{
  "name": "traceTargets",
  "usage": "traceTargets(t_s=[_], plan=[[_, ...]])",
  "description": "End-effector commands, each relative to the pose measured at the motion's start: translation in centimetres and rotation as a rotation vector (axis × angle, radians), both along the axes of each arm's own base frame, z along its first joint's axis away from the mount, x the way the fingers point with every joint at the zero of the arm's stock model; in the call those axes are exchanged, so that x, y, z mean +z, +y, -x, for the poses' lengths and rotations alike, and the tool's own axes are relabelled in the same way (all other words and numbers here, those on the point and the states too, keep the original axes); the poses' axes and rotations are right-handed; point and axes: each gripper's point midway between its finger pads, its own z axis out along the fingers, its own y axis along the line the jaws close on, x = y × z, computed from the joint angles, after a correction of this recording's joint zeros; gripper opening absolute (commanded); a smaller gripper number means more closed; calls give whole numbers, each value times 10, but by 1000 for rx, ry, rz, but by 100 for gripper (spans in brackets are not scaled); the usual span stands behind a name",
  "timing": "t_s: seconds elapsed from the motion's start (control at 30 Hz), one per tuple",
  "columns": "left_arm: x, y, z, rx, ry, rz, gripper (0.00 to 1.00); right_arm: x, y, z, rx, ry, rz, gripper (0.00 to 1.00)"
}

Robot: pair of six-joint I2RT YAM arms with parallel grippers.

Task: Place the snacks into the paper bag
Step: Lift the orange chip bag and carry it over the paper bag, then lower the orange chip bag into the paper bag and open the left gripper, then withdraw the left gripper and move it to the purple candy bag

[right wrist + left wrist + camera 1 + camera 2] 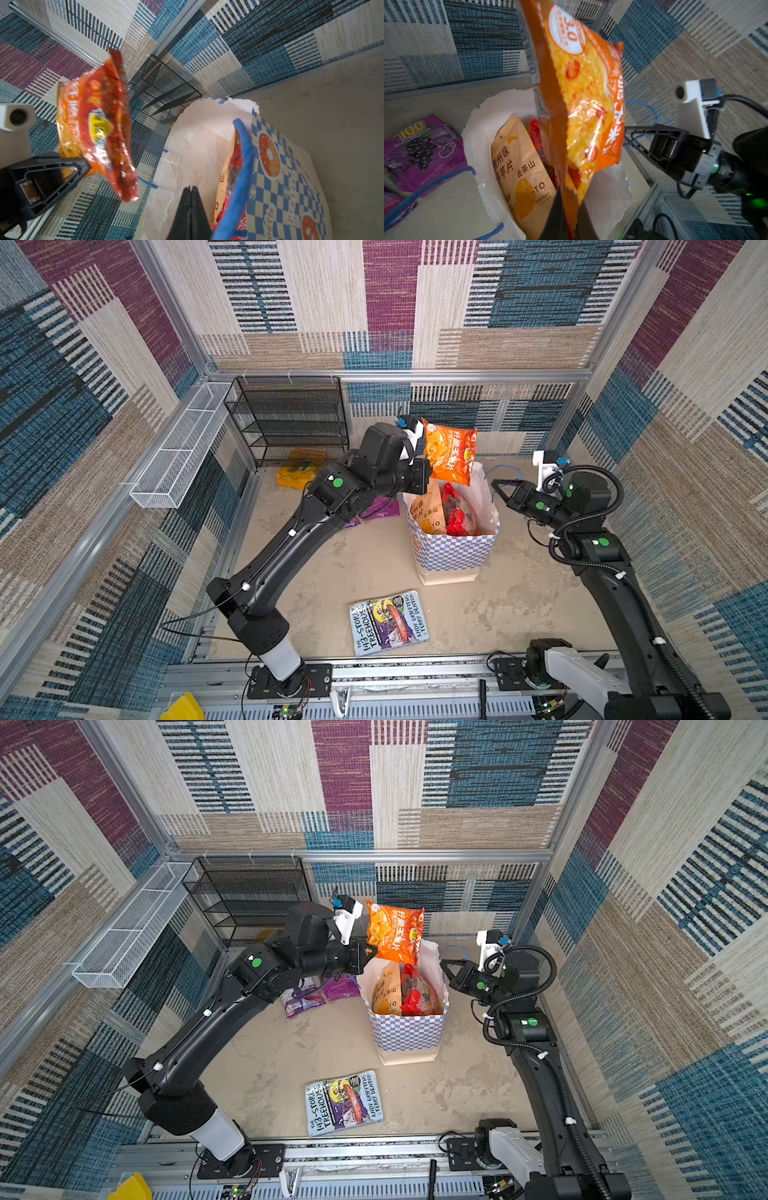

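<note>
Snacks sit in three places. The paper bag [453,551] stands upright near the middle of the beige floor [374,564] with its top open. A pale orange packet [428,510] and a red packet [459,514] stand side by side inside it. The left gripper [428,473] is clenched on a lower corner of the orange packet [451,454], which rises from the grip in mid-air above the far side of the bag's mouth, clear of the rim. In the left wrist view its crimped edge is pinched between the black fingers [553,220]. The right gripper [494,483] hovers just right of the bag's rim, jaws pressed together with nothing visible between them. A blue cord handle [243,166] runs just beside them; whether it touches them I cannot tell. One purple packet [340,986] and a second purple packet [301,1002] lie on the floor left of the bag, partly under the left arm. A yellow packet [297,475] lies at the foot of the black mesh rack [286,418]. The Treehouse book [388,622] lies flat in front of the bag, close to it.
</note>
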Motion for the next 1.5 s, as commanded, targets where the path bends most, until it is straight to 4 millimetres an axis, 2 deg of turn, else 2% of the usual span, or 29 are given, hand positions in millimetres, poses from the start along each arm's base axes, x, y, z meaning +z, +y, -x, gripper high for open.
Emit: traceTargets(t_s=[0.0, 0.13, 0.33, 0.43, 0.6, 0.73, 0.8, 0.87, 0.93, 1.07, 1.1, 1.2, 1.3, 1.47], plan=[[-29, 12, 3, 18, -20, -218, 0, 15, 1, 0, 5, -55, 2, 1], [-50, 7, 1, 15, -3, -321, 0, 15, 3, 0, 18, -51, -7, 1], [-88, 3, -14, 61, 62, -455, 0, 20, 3, -2, 18, -62, 8, 1], [-105, -1, -19, 67, 91, -487, 0, 17, 3, 0, 15, -58, 5, 1], [-120, 4, -32, 114, 81, -570, 0, 15, 5, 2, 26, -51, -2, 2], [-137, -3, -33, 94, 115, -587, 0, 21, 4, 1, 24, -65, 6, 2], [-146, -4, -35, 94, 132, -595, 14, 21, 5, 0, 27, -67, 3, 2], [-146, -5, -36, 100, 135, -595, 22, 21, 5, 1, 27, -66, 5, 1], [-138, -1, -39, 129, 116, -590, 31, 18, 4, 1, 25, -61, 7, 2], [-109, 13, -44, 209, 51, -566, 46, 17, 3, 4, 18, -60, 8, 2], [-101, 15, -44, 223, 35, -553, 56, 18, 3, 4, 18, -62, 8, 2], [-83, 11, -42, 206, 8, -497, 59, 21, 3, 3, 18, -70, 9, 2], [-76, 1, -37, 163, 10, -450, 60, 20, 4, 1, 21, -68, 12, 2], [-93, -18, -32, 80, 56, -438, 60, 18, 3, 3, 14, -66, 10, 2]])
